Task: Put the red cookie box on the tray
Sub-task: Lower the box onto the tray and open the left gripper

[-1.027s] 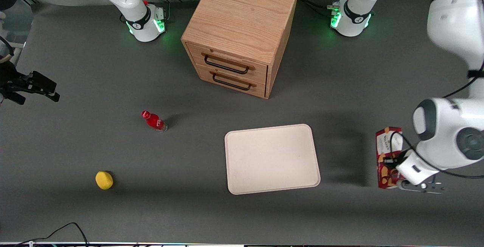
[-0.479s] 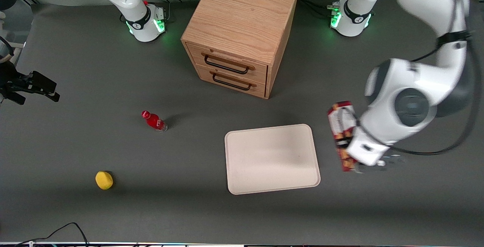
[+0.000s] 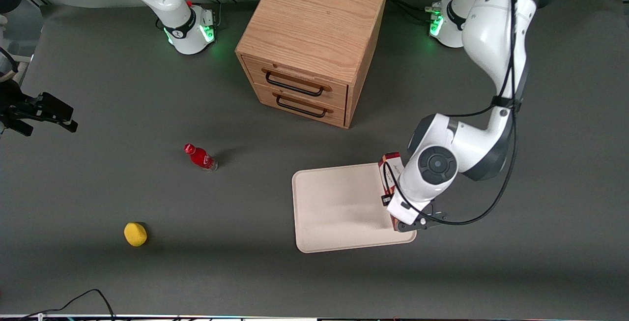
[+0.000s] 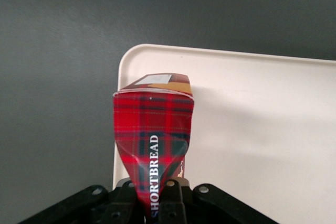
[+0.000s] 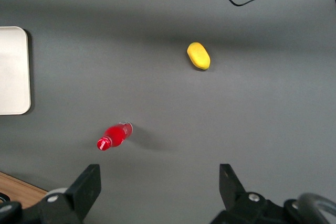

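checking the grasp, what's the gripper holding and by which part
The gripper is shut on the red cookie box, pinching one narrow end, above the tray's edge.
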Robot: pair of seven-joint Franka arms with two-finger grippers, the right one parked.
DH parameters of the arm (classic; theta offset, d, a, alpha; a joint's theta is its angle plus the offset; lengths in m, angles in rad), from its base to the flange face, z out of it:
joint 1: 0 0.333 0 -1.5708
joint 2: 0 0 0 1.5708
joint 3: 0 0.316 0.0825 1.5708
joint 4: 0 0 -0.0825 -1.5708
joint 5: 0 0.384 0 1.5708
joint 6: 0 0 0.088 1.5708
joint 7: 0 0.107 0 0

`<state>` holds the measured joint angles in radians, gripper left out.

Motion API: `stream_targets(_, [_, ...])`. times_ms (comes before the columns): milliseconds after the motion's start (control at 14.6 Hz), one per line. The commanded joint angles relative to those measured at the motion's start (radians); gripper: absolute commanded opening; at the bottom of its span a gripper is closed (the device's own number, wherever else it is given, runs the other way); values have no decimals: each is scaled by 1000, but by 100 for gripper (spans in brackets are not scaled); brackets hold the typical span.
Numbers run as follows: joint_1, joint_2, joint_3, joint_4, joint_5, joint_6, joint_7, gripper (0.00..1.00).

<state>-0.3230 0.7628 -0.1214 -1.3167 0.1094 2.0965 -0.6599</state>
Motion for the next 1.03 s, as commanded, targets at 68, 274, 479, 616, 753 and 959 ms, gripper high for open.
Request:
stream_targets(68, [-14,56,12,36,33,11,-1,0])
stream_targets(274, [-14,81,11,36,35,36,19,0])
stream_targets(479, [-11,82,11,43,36,34,81,16])
stream_targets(616, [-8,76,12,43,36,31,108,100])
stream_targets(753, [-2,52,12,43,41,14,106,100])
stream_targets(959, [5,-22,17,40,44,-73,124,100])
